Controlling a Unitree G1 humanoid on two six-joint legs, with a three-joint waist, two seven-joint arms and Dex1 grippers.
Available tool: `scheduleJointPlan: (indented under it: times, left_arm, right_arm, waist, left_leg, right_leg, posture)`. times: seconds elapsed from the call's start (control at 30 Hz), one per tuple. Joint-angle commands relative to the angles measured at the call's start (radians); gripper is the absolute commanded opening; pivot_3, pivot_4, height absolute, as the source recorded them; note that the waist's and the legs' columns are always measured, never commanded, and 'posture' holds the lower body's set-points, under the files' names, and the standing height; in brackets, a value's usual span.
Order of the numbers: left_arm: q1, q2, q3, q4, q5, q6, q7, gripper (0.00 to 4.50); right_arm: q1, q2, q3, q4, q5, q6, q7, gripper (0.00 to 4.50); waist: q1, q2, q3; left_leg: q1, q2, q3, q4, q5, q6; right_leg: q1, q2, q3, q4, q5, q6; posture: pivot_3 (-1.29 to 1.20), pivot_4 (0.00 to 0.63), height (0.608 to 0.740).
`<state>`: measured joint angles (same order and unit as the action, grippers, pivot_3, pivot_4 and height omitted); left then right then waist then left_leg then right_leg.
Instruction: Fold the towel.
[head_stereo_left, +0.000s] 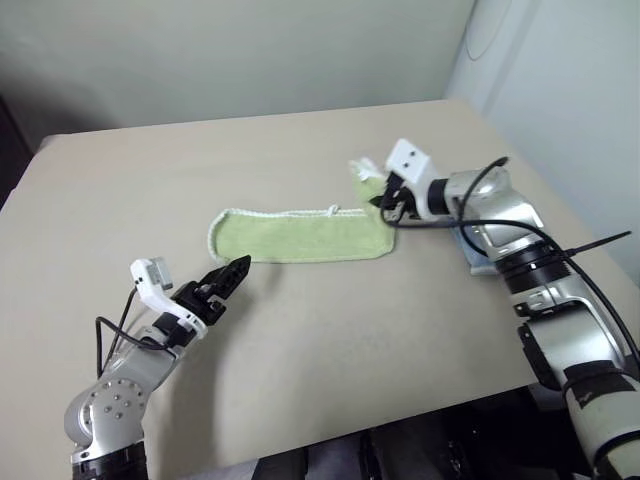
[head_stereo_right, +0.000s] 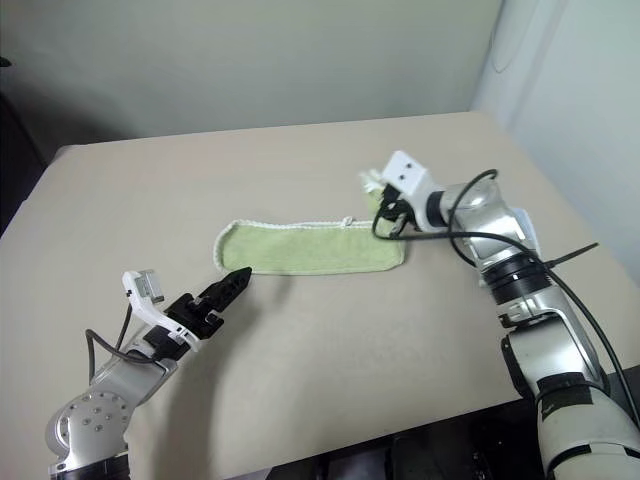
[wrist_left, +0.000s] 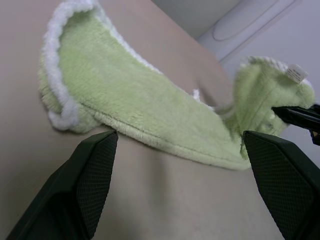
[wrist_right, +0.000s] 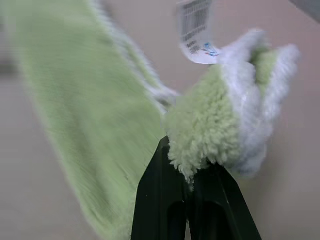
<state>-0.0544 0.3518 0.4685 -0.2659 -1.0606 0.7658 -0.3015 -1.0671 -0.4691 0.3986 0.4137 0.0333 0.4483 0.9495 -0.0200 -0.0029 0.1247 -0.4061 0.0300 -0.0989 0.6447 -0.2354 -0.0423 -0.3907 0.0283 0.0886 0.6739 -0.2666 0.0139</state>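
Dim, even light; soft shadows; right wrist view motion-blurred.

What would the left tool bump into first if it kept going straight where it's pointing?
Most likely the towel: the left tool, open, points at its near long edge, with bare table between them. How low it travels is hard to judge.
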Motion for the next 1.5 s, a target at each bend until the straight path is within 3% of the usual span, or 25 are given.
scheduleJointPlan:
  times: [0.03,0.33,0.43,0.63,0.87,0.97,1.17,1.37,1.5]
  left_arm:
    - [-0.005,-0.003,0.003,-0.014,0.002,-0.032,-0.006,4.33]
    - [0.007,-0.020,-0.005,-0.030,0.001,-0.051,0.007,4.33]
    - [0.010,-0.020,-0.005,-0.028,-0.001,-0.052,0.006,4.33]
    - [-0.001,-0.022,-0.017,-0.022,-0.001,-0.048,0.005,4.33]
    - [0.001,-0.013,0.006,-0.019,-0.021,-0.046,0.007,4.33]
    - [0.002,-0.021,0.046,-0.012,-0.062,-0.047,0.028,4.33]
    - [0.008,-0.029,0.065,-0.020,-0.112,-0.041,0.064,4.33]
    - [0.015,-0.042,0.080,-0.051,-0.188,-0.040,0.150,4.33]
    - [0.025,-0.052,0.067,-0.084,-0.246,-0.016,0.260,4.33]
  right_arm:
    - [-0.024,0.055,0.081,0.010,-0.086,-0.086,0.028,0.04]
    - [-0.039,0.172,0.061,0.139,-0.149,-0.125,-0.016,0.04]
    - [-0.036,0.177,0.036,0.143,-0.128,-0.109,0.011,0.68]
    - [-0.001,0.179,-0.054,0.041,-0.032,-0.022,0.064,2.65]
    - [0.042,0.146,-0.187,-0.126,0.126,0.162,0.111,2.65]
    - [0.033,0.167,-0.238,-0.040,0.114,0.154,0.000,2.09]
    - [0.005,0.252,-0.268,0.246,0.071,-0.031,-0.140,0.11]
    - [0.022,0.293,-0.223,0.493,-0.005,-0.195,-0.153,0.04]
    - [0.032,0.302,-0.214,0.531,-0.031,-0.261,-0.147,0.04]
  waist:
    - [0.002,0.000,0.000]
    - [0.007,0.000,0.000]
    - [0.007,0.000,0.000]
    - [0.007,0.000,0.000]
    - [0.009,0.000,0.000]
    - [0.010,0.000,0.000]
    - [0.009,0.000,0.000]
    - [0.011,0.000,0.000]
    - [0.010,0.000,0.000]
  left_leg:
    - [0.000,0.000,0.000,0.000,0.000,0.000]
    - [-0.002,0.000,-0.002,0.001,0.000,-0.001]
    - [-0.002,0.000,-0.002,0.001,-0.001,-0.002]
    - [-0.003,0.000,-0.002,0.001,0.000,-0.003]
    - [-0.003,0.000,-0.002,0.001,0.000,-0.004]
    - [-0.002,0.000,-0.002,0.002,0.000,-0.004]
    - [-0.001,0.000,-0.002,0.001,0.000,-0.004]
    - [-0.002,0.000,-0.002,0.000,0.000,-0.004]
    - [-0.002,0.000,-0.002,0.000,0.000,-0.004]
  right_leg:
    - [0.000,0.000,0.000,0.000,0.000,0.000]
    - [-0.001,0.000,-0.001,0.000,0.000,0.000]
    - [-0.001,0.000,-0.002,0.000,0.000,-0.001]
    - [-0.001,0.000,-0.002,0.000,0.000,-0.001]
    - [-0.001,0.000,-0.002,0.000,0.000,-0.001]
    - [-0.001,0.000,-0.002,0.000,0.000,-0.001]
    - [-0.001,0.000,-0.001,0.002,0.000,-0.001]
    - [-0.002,0.000,-0.001,0.001,0.000,-0.001]
    - [-0.001,0.000,-0.001,0.001,0.000,-0.001]
  posture:
    - [0.00,0.150,0.740]
    - [0.00,0.150,0.740]
    - [0.00,0.150,0.740]
    - [0.00,0.150,0.740]
    - [0.00,0.150,0.740]
    - [0.00,0.150,0.740]
    - [0.00,0.150,0.740]
    - [0.00,0.150,0.740]
    - [0.00,0.150,0.740]
